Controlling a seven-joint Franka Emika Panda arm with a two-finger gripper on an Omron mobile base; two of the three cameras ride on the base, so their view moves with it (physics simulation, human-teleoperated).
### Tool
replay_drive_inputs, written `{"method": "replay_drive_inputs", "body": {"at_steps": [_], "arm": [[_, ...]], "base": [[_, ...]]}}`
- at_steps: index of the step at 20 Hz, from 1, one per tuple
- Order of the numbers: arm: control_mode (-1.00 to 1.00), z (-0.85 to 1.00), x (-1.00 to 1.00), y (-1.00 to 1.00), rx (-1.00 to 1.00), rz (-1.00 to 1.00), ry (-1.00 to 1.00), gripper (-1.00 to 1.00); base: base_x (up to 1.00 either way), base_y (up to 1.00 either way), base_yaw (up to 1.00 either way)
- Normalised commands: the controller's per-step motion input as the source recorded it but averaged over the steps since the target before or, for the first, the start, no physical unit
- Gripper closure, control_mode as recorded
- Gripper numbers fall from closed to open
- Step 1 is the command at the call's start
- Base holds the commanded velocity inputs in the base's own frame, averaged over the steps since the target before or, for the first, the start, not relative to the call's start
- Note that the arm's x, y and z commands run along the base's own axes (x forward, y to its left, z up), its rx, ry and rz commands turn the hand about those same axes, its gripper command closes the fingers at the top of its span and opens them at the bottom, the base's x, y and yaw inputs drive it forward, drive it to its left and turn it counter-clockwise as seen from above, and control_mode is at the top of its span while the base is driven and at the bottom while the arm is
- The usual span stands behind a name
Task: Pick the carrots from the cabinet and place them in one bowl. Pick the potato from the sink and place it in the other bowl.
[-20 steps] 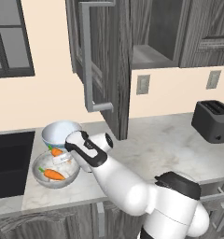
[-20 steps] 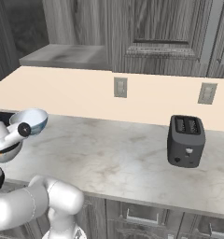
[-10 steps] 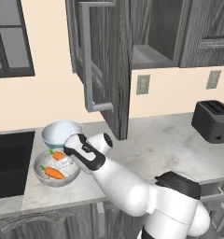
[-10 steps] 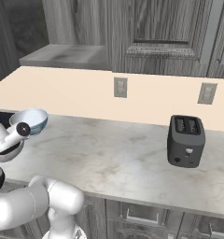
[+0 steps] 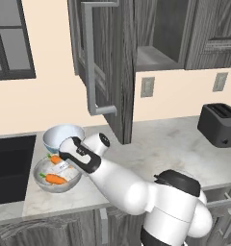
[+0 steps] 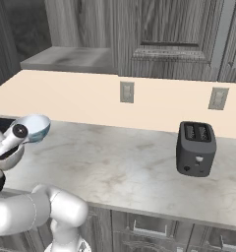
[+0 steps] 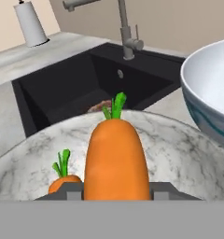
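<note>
The arm (image 5: 122, 185) is glossy white, built of smooth rounded segments that swell toward a bulbous shoulder. A black ring caps the shoulder joint (image 5: 178, 181). The wrist (image 5: 86, 161) wears a black band, and a small dark disc sits on the white knob end just above it. In the right base view the elbow (image 6: 39, 209) shows as plain rounded white shells, with another dark-centred round cap on the upper link.

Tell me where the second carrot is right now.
In the hand view the second carrot sits between the gripper fingers, over the marbled bowl, beside the first carrot. The pale blue bowl is next to it.
</note>
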Motion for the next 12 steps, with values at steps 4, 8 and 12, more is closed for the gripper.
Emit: {"method": "replay_drive_inputs", "body": {"at_steps": [4, 8, 12], "arm": [[-1.00, 0.06, -0.26, 0.20, -0.01, 0.02, 0.00, -1.00], [-1.00, 0.08, -0.34, 0.08, 0.00, 0.04, 0.00, -1.00], [-1.00, 0.20, -0.46, 0.00, -0.01, 0.01, -0.02, -1.00]], "base": [[0.00, 0.00, 0.00], [0.00, 0.00, 0.00], [0.00, 0.00, 0.00]]}}
